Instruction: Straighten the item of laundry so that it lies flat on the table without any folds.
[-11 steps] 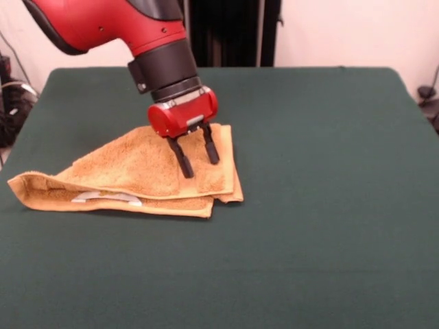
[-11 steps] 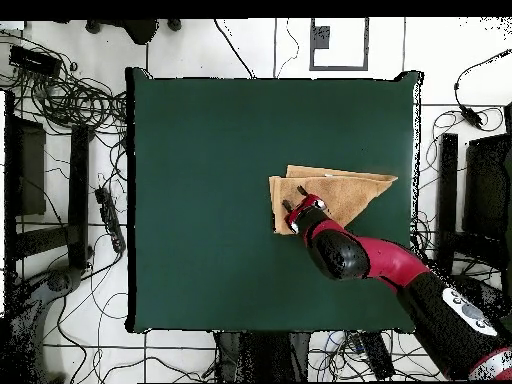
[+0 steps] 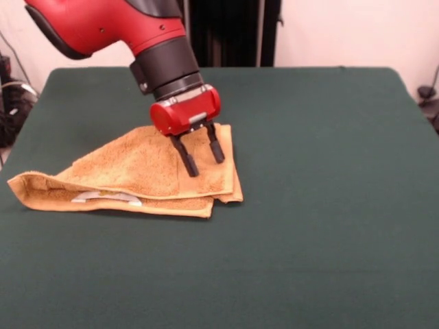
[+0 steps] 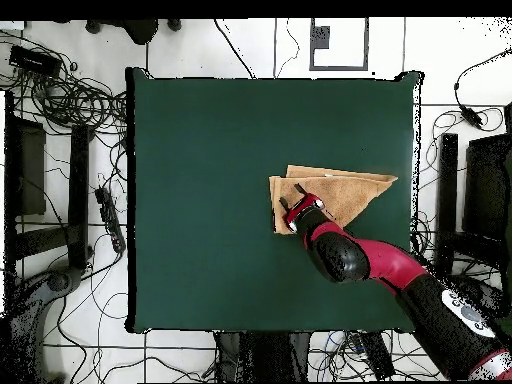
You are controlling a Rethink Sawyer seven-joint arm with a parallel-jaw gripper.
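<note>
Towel point(image 3: 137, 175) sits left of centre in the front view, on the green table point(image 3: 329, 205). It's folded over on itself, roughly triangular, w/ layered edges showing along the bottom & at the lower right corner. Small white label point(image 3: 106, 198) peeks out near its lower left edge. Gripper point(image 3: 203, 156) hangs over the towel's upper right part, red body, two black fingers point(image 3: 185, 156) spread apart w/ nothing between them, tips at or just above the cloth; can't tell if they touch. In the overhead view the towel point(image 4: 345, 192) lies right of centre, near the table's right edge, arm point(image 4: 400, 275) coming in from lower right.
</note>
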